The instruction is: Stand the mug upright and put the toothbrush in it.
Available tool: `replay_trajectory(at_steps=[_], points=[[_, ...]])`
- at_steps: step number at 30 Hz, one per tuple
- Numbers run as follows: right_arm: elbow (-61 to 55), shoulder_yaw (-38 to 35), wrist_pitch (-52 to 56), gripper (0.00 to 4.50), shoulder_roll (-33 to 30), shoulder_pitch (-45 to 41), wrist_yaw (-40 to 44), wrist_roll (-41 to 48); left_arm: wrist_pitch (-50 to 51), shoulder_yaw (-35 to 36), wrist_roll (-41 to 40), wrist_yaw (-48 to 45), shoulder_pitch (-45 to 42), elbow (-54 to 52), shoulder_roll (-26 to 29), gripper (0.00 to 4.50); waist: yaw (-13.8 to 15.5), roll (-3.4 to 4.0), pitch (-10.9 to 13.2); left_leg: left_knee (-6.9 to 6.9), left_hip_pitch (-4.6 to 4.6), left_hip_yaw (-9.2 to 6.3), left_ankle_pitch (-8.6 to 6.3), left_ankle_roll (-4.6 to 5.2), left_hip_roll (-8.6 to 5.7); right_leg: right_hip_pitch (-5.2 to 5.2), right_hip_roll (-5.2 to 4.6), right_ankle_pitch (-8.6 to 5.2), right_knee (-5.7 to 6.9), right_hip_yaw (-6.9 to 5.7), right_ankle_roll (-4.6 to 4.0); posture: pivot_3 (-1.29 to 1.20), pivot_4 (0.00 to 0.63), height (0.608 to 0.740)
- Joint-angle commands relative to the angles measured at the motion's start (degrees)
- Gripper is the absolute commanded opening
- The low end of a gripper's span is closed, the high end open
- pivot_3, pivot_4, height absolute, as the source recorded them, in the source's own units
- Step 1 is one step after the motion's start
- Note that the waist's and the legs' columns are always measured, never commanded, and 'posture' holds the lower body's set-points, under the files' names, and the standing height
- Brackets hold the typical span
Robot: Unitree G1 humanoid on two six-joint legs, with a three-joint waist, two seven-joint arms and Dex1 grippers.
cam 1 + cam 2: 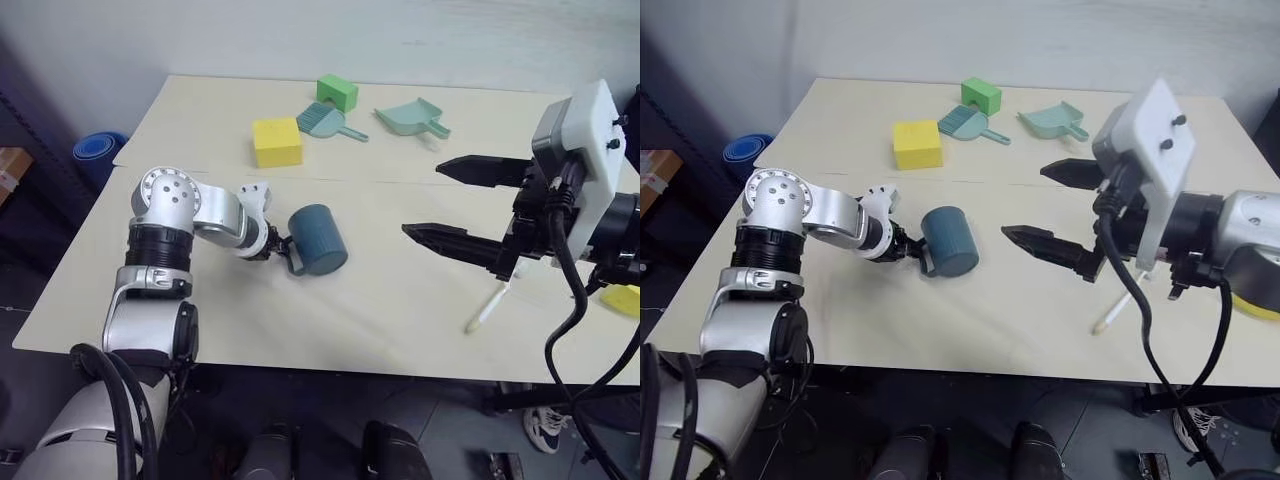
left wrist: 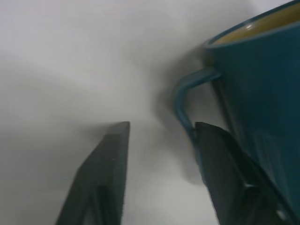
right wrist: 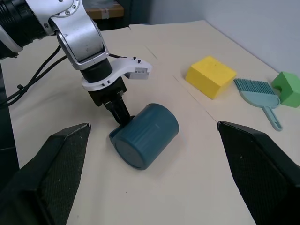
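left tool (image 1: 283,249) sits at the mug (image 1: 318,239), which lies on its side near the middle of the bench (image 1: 200,120), base turned toward the bench's near edge. from the wrist camera i see one black finger (image 2: 220,164) slipped in by the loop handle (image 2: 187,101), against the mug wall, the other finger out in the open on the far side of the handle with a gap between them. so the jaws are part closed around the handle, not yet clamped as far as i can judge; i won't call it a firm grip.

right tool (image 1: 455,205) hangs above the bench, jaws spread wide, holding nothing. the toothbrush (image 1: 490,305) lies flat on the bench below it, well apart from the mug, partly hidden behind that arm.

my worry now is the handle pinch. it's a thin loop, and if the fingers close off centre the mug can swivel around them as i tip it up, or roll away across the bench since it's a cylinder on its side. a slack hold could let it drop back down too. and a roll toward the bench's near edge would be bad, with nothing there to stop it.
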Motion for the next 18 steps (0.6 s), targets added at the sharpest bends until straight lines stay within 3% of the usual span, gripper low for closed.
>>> replay_trajectory(at_steps=[1,3,11,13,18], points=[[-1.20,-3.02,-2.15,4.50,-1.37,0.58,-1.97,1.75,0.78,-2.20,3.99,-3.21,1.54,3.83,-1.66,1.12,-0.01,0.00,0.00,-0.01,0.00,0.00,0.00,0.00,0.00,0.00,0.00,0.00,0.00,-0.01,0.00,0.00,0.150,0.740],[-1.30,-3.27,-2.68,4.50,-1.71,1.12,-2.65,2.53,0.78,-1.96,5.62,-4.63,1.11,4.23,-1.78,0.59,-0.04,0.00,0.00,-0.06,0.00,0.02,0.00,0.00,0.00,-0.03,0.00,0.00,-0.01,-0.01,0.00,0.00,0.150,0.740],[-1.50,-3.84,-3.54,4.50,-4.09,3.42,-1.96,3.16,0.78,0.30,11.40,-8.82,-0.44,4.81,-2.46,0.59,-0.03,-0.01,0.01,-0.18,0.00,0.02,0.00,0.00,0.02,-0.04,0.00,0.00,-0.09,-0.05,0.00,0.00,0.150,0.740],[-1.44,-3.98,-3.78,4.50,-4.78,3.89,-1.02,3.56,0.78,0.63,12.71,-9.82,-0.22,4.29,-2.59,0.04,-0.06,-0.01,0.01,-0.20,0.00,0.05,0.01,0.00,0.02,-0.04,0.00,0.00,-0.12,-0.05,0.00,0.00,0.150,0.740],[-1.94,-5.82,-3.96,4.50,-7.03,6.26,3.71,5.63,0.78,1.67,15.29,-11.77,-0.41,3.85,-2.86,0.01,0.05,-0.04,0.02,-0.31,-0.01,0.01,0.01,0.00,0.03,-0.05,0.00,0.00,-0.18,-0.10,0.01,0.00,0.150,0.740]])
